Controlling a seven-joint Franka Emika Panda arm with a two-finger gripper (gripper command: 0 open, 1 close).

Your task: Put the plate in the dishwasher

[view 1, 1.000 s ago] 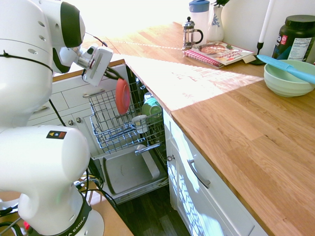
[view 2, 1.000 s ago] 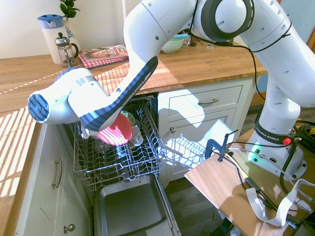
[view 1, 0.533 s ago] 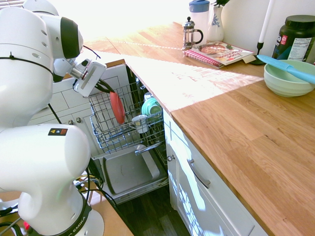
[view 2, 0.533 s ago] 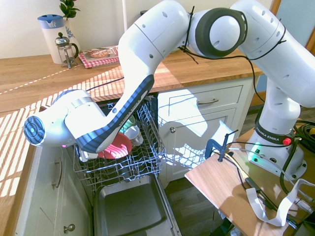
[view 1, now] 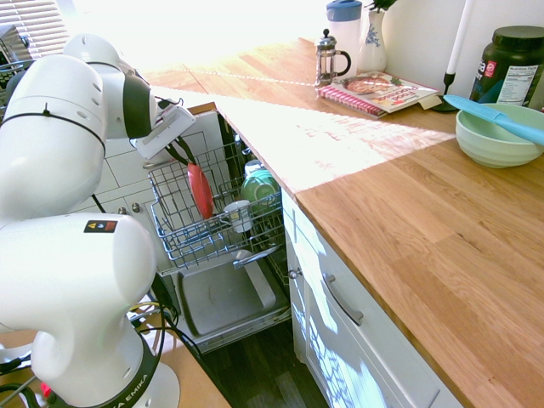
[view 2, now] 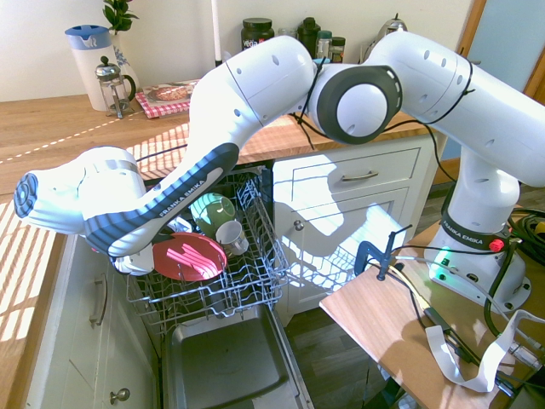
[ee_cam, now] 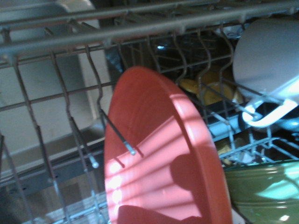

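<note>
The pink-red plate stands nearly on edge inside the dishwasher's pulled-out grey wire rack, among the tines. My gripper is just above it, shut on the plate's upper rim with its dark fingers. In the second exterior view the plate leans in the rack and my forearm hides the fingers. Up close in the wrist view, the plate fills the middle, with rack tines crossing its face. The dishwasher's door lies dropped open below the rack.
A green bowl and a white cup sit in the rack right beside the plate. On the wooden counter are a French press, a magazine and a pale green bowl.
The gripper has carried the plate down and to the rack's left side. The plate has gone from hanging above the rack to standing among the tines.
</note>
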